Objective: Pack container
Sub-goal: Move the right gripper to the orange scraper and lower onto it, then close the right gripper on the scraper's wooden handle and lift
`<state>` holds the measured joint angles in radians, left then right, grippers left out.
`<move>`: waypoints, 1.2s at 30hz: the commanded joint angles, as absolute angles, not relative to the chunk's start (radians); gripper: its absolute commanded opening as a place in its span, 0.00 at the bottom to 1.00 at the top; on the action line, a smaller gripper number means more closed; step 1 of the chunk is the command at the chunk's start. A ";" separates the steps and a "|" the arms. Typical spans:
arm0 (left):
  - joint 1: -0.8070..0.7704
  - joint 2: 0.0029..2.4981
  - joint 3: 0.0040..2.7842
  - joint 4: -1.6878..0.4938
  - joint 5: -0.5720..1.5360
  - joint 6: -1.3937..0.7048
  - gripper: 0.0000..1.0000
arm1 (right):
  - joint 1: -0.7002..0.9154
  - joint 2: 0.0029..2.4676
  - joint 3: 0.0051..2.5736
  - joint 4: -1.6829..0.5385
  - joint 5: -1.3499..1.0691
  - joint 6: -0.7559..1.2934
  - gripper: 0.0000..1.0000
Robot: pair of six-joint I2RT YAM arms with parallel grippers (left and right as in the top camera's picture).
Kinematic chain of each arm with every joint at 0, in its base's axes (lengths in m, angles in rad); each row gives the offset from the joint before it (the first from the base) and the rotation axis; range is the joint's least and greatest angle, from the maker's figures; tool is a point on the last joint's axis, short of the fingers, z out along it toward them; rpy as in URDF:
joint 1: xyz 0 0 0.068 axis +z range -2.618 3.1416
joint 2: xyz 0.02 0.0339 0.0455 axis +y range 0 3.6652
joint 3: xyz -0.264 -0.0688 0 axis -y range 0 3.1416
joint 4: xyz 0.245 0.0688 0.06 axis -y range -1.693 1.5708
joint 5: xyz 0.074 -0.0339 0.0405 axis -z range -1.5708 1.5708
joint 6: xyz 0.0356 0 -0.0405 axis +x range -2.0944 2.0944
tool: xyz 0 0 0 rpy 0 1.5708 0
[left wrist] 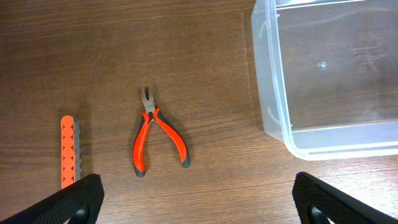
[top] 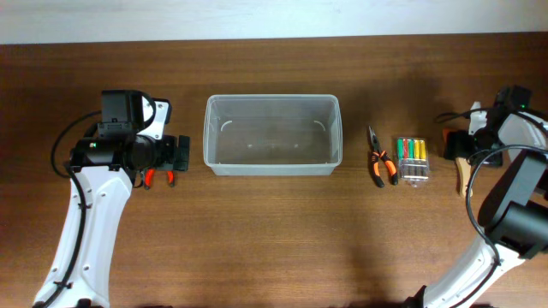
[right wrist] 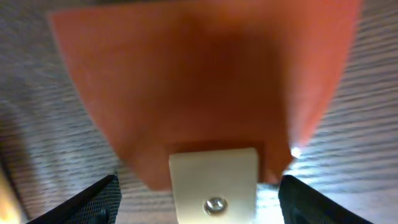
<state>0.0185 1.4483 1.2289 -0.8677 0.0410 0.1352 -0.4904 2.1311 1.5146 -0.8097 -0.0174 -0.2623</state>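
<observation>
Dark wood-grain counter (top: 274, 239) fills the overhead view, with a pale wall strip along its far edge. At its centre sits the translucent, clear-greyish plastic rectangular container (top: 272, 134) with rounded corners and a rim, upright, with nothing visible inside it.

Left of the container, the left claw (top: 177, 152) hangs over the counter. In its wrist view the left claw (left wrist: 196, 180) has its black fingers (left wrist: 78, 199) spread wide apart and holds nothing. Below it lie small red-handled pliers (left wrist: 155, 140) and, beside them, a notched orange plastic strip (left wrist: 70, 152); the container's corner (left wrist: 273, 93) shows near them.

Right of the container rest orange-and-black-handled pliers (top: 378, 159), just beside a clear pack of coloured batteries (top: 413, 161).

At the far right, the right claw (top: 455, 142) is low over a blurred orange object (right wrist: 199, 81) whose pale handle lies between its open fingers (right wrist: 102, 199). They do not clamp it.
</observation>
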 commanded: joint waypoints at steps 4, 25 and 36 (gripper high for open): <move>0.023 1.451 1.245 -0.866 0.034 0.152 0.99 | -0.492 2.165 1.526 -0.807 -0.026 -0.249 0.78; 0.023 1.451 1.245 -0.866 0.034 0.152 0.99 | -0.492 2.165 1.526 -0.841 -0.027 -0.227 0.51; 0.023 1.451 1.245 -0.866 0.033 0.152 0.99 | -0.492 2.165 1.526 -0.860 -0.027 -0.227 0.45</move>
<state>0.0185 1.4483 1.2289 -0.8677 0.0406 0.1352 -0.4904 2.1368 1.5215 -0.8562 -0.0227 -0.2386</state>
